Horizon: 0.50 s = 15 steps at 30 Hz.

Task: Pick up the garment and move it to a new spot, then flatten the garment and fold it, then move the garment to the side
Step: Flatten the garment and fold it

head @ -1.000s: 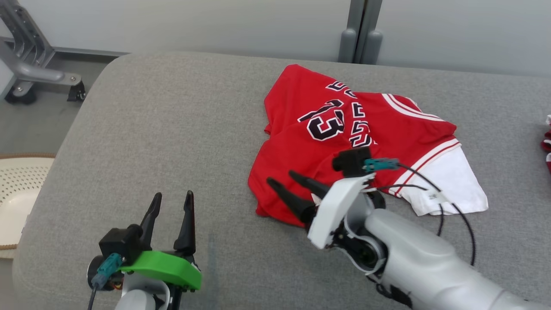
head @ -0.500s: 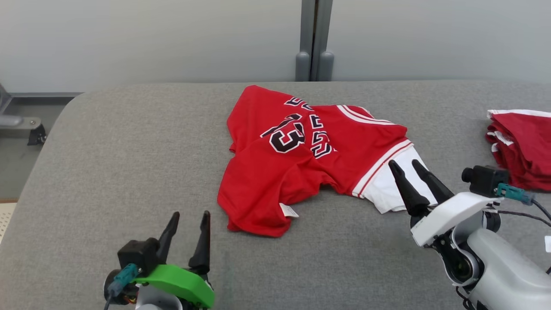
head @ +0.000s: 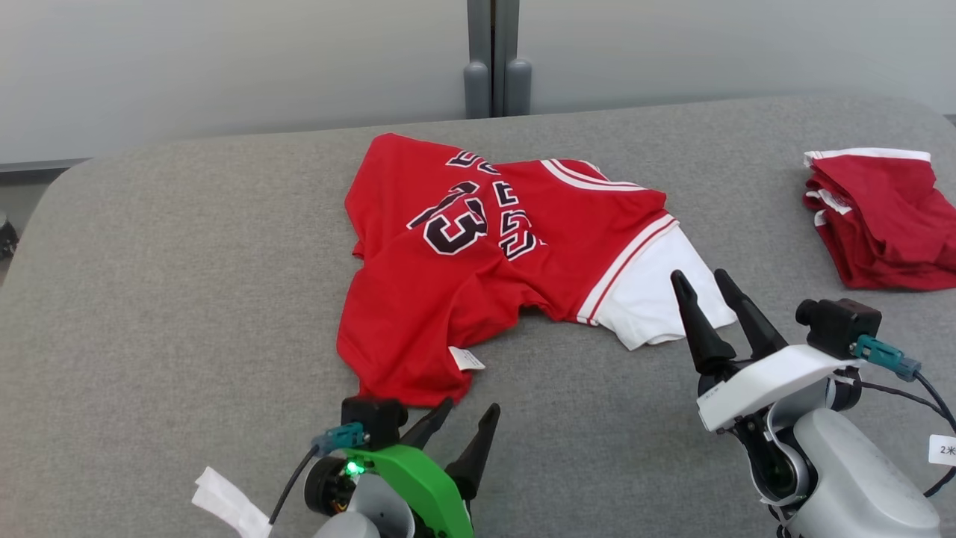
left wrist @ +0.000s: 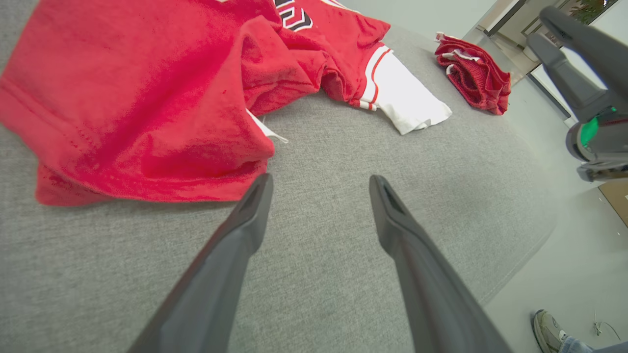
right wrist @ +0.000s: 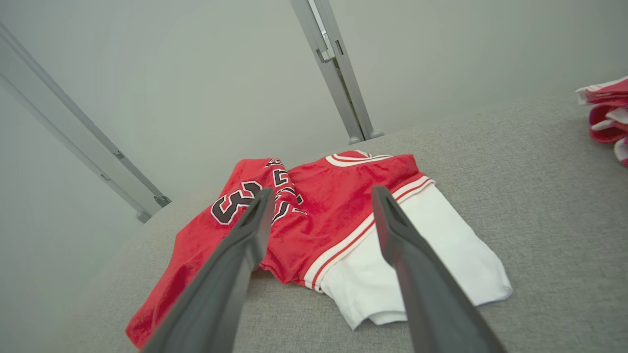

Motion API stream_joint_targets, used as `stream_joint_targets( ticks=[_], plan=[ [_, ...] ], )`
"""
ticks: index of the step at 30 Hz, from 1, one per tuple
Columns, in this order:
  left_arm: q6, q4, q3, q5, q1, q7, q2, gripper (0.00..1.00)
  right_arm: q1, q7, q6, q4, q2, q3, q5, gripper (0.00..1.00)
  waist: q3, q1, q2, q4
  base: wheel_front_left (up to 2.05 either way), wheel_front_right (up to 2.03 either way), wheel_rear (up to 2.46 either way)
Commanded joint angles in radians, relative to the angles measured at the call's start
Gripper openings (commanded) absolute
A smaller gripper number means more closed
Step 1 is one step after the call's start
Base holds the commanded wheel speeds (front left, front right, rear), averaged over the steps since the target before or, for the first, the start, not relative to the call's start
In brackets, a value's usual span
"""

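The garment [head: 478, 284] is a red jersey with a black number and a white sleeve, lying crumpled on the grey padded surface [head: 187, 299]. My left gripper [head: 470, 409] is open just in front of the jersey's near hem corner, its fingers pointing at it. In the left wrist view that gripper [left wrist: 320, 181] has its left fingertip almost at the red hem of the garment [left wrist: 147, 98], with nothing between the jaws. My right gripper [head: 698, 276] is open beside the white sleeve. In the right wrist view it [right wrist: 322, 191] hovers above the garment [right wrist: 343, 211], apart from it.
A pile of folded red and white clothes [head: 881, 224] lies at the right end of the surface, also seen as a pile [left wrist: 471, 73]. A grey post [head: 493, 75] stands behind. The surface's rounded edge drops to the floor, where a person's shoe [left wrist: 549, 328] shows.
The head camera has swung. My right gripper has come off the jersey's near part and now stands by the white sleeve. My left gripper has moved right, up to the hem corner.
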Motion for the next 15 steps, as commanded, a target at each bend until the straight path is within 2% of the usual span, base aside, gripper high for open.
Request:
stream_joint_targets(
  ticks=[1, 5, 8, 15],
  plan=[
    [-0.003, 0.021, -0.017, -0.014, -0.036, 0.000, 0.005, 1.00, 0.007, -0.002, 0.000, -0.006, 0.003, -0.007, -0.012, 1.00, 0.023, 0.0000, -0.0001, -0.023, 0.00, 0.00, 0.00],
    [0.019, 0.122, -0.059, -0.018, -0.119, -0.013, 0.005, 1.00, -0.001, -0.002, 0.000, -0.009, 0.012, -0.016, -0.026, 1.00, 0.047, 0.0000, -0.0001, -0.050, 0.00, 0.00, 0.00],
    [0.065, 0.218, -0.072, 0.002, -0.172, -0.007, 0.004, 1.00, -0.009, -0.002, 0.000, -0.009, 0.018, -0.021, -0.032, 1.00, 0.061, 0.0000, -0.0001, -0.070, 0.00, 0.00, 0.00],
    [0.098, 0.356, -0.103, -0.018, -0.243, 0.002, 0.005, 1.00, -0.008, -0.002, 0.000, -0.010, 0.027, -0.047, -0.046, 1.00, 0.080, 0.0000, -0.0001, -0.093, 0.00, 0.00, 0.00]
  ],
)
